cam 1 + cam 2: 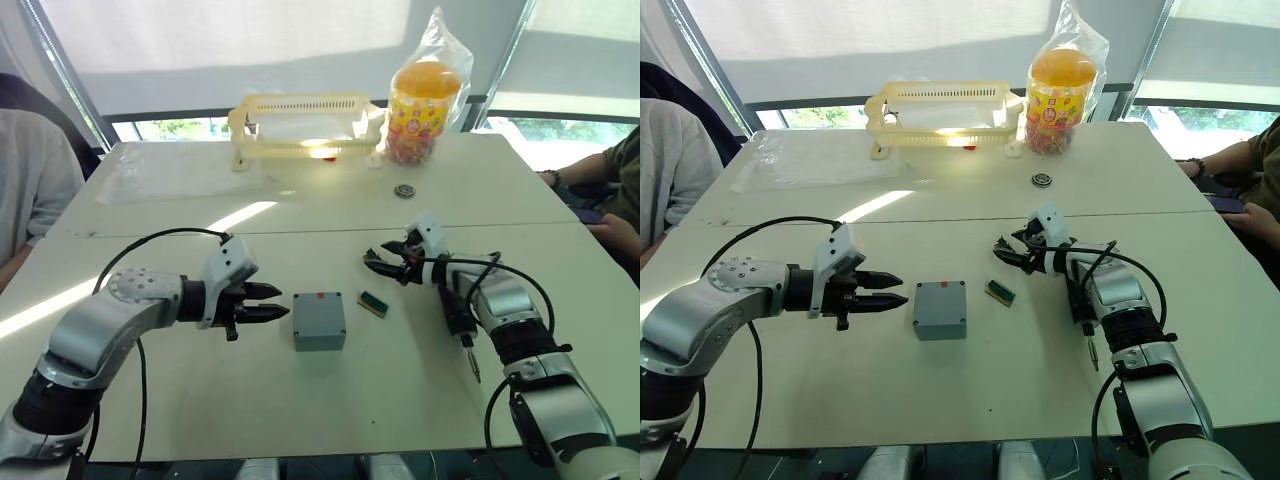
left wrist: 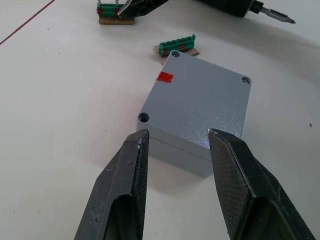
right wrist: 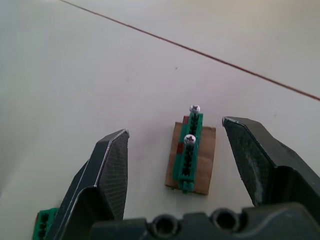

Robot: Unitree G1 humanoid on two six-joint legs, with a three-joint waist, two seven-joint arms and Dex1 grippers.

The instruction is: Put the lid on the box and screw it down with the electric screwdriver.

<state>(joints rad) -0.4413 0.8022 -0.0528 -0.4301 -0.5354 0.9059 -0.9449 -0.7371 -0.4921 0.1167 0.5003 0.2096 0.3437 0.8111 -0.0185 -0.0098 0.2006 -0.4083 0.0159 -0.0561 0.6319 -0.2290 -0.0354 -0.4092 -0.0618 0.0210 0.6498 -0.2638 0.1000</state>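
The lid [image 2: 200, 100] is already sitting on the box [image 1: 319, 322], which is standing in the middle of the tabletop [image 1: 300, 400], so the screwing step looks to be the one in hand. The left hand [image 1: 262, 303] is hovering just beside the box with its fingers slightly spread and empty, lined up to steady it. The right hand [image 3: 180, 165] is hanging spread over a small green terminal block [image 3: 189, 150] carrying two screws, just behind and to the right of the box. The electric screwdriver [image 1: 458, 318] is lying on the tabletop beside the right arm, unheld. The next move probably calls for gripping the terminal block with its two screws. At the far edge, a yellow slotted basket [image 1: 300, 125] is holding what looks like clear plastic, and a bagged jar [image 1: 424, 100] is holding sweets.
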